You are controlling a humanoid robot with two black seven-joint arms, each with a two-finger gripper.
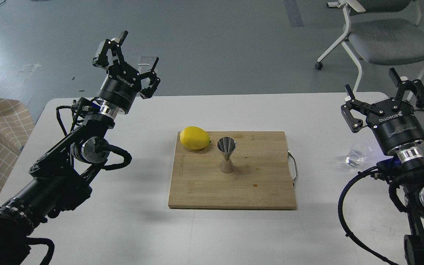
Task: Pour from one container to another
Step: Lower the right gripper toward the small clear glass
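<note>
The glass cup (358,154) stands upright on the bare table (142,228), off the cutting board (234,184), at about three o'clock from it and just past the board's metal handle (293,167). Whether it holds liquid cannot be told; it shows only as clear glass with bright glints. The jigger (227,154) stands upright near the middle of the board, wide mouth up, with a lemon (195,137) at its ten o'clock, near but apart from it.

My right tool (385,99) is raised at one o'clock from the cup, fingers spread wide, holding nothing and not touching the cup. My left tool (131,60) is raised beyond the table's far left edge, also wide and empty, well apart from everything on the board.

Judgement: the step in hand is the grasp of the cup, and the right tool is the one placed for it. To do it well I should bring the tool down beside the cup with the fingers either side of its wall, close on the upper half rather than the thick base, and keep it level on the lift. The jigger's mouth is narrow and its waist slim, so it looks easy to topple; the pour calls for the cup's lip over the mouth without contact, tilted slowly. The lemon is a likely obstruction only from the far left side.
</note>
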